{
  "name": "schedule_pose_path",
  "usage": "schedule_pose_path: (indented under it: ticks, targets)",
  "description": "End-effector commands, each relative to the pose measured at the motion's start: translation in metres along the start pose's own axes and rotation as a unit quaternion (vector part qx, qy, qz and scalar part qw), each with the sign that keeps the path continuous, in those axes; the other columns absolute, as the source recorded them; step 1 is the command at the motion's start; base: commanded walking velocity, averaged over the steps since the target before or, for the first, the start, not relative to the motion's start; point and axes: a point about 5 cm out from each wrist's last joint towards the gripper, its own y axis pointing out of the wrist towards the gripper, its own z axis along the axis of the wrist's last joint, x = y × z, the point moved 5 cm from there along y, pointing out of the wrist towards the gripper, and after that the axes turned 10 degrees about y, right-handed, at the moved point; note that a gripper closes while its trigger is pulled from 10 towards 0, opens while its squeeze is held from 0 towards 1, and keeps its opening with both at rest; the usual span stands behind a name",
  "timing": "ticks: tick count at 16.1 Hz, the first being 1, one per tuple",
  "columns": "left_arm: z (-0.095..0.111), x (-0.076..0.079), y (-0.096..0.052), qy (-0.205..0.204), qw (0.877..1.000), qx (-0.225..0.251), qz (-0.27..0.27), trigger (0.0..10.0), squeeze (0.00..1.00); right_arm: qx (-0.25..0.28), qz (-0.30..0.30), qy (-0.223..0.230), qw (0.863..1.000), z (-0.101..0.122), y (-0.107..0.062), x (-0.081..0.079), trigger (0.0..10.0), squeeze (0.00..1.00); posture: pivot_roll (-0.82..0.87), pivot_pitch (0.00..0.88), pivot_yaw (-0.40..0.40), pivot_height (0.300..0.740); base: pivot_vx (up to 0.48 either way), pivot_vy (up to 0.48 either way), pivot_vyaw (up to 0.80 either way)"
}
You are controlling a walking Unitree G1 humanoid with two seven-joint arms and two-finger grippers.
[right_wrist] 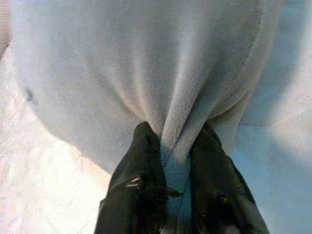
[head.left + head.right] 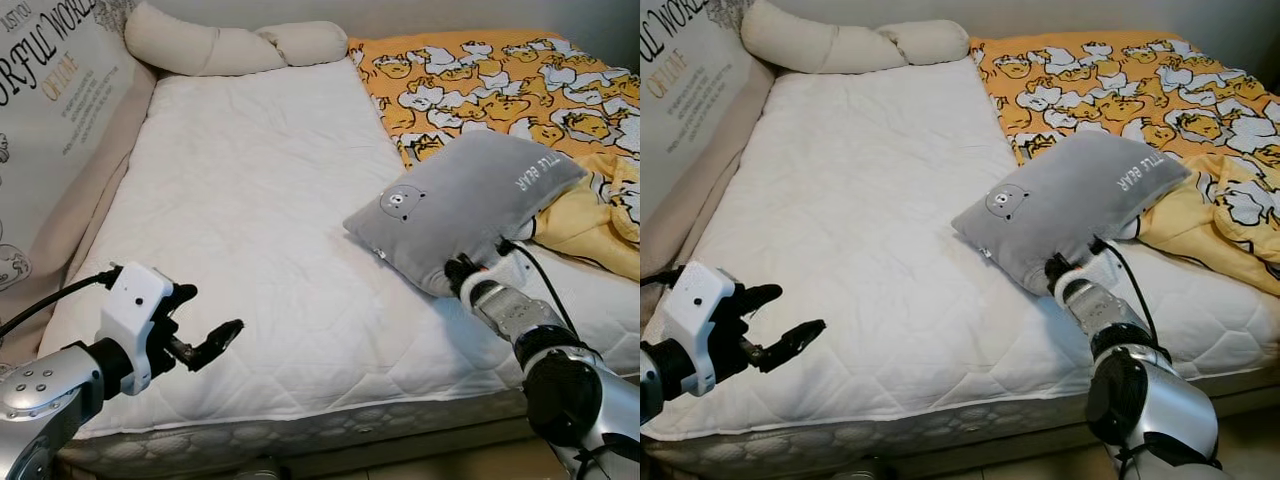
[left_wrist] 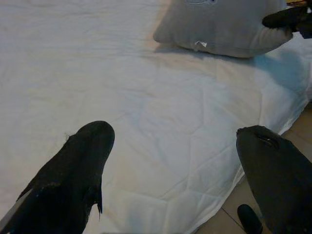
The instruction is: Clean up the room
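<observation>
Down at the near edge of the mattress [image 2: 260, 250], the left gripper [image 2: 205, 340] hovers with fingers spread and nothing between them, just over the front left corner. Over on the right, the right gripper [image 1: 178, 161] is clenched on a pinch of the grey pillow [image 2: 470, 200], biting a fold of plush at its near edge; the fabric bunches up between the two black fingers [image 1: 141, 165].

That pillow sits tilted, its far end propped on the rumpled yellow blanket [image 2: 520, 80], its near end low on the white mattress, bear face toward the middle of the bed. So the step in hand looks like moving the pillow, probably up to the head of the bed where the cream bolster [image 2: 230, 45] lies.

Next move, by my reckoning: lift clear of the blanket folds, then carry it across. A one-point pinch means the pillow will hang and swing, so it could slip.

Room to work? Plenty. The whole left half of the mattress is bare. Watch the near edge, though: both grippers work right beside it, with floor below. A printed cushion [image 2: 50, 110] lines the left side.
</observation>
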Motion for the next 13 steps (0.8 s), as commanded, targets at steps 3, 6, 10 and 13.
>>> schedule_pose_path:
  ticks: [3,6,10,13]
  targets:
    - [0.0,-0.002,0.003,-0.001,1.0,0.0,0.003,10.0,0.0,-0.039,0.033,-0.023,0.998,-0.022,0.005,-0.031,0.0,0.0,0.2,0.0,0.037,0.74,0.0,0.0,0.0]
    - [0.001,-0.006,0.006,0.003,1.0,0.004,0.01,10.0,0.0,-0.072,0.11,-0.042,0.99,-0.044,0.006,-0.089,0.0,0.0,0.2,0.0,0.04,0.74,0.0,0.0,0.0]
    - [0.004,-0.016,0.007,0.006,0.999,0.011,0.043,10.0,0.0,-0.111,0.329,0.0,0.938,-0.059,-0.022,-0.206,0.0,0.0,0.2,0.0,0.032,0.74,0.0,0.0,0.0]
    - [0.003,-0.021,0.008,0.008,0.998,0.012,0.057,10.0,0.0,-0.133,0.392,-0.014,0.91,-0.068,-0.033,-0.221,0.0,0.0,0.19,0.0,0.025,0.74,0.0,0.0,0.0]
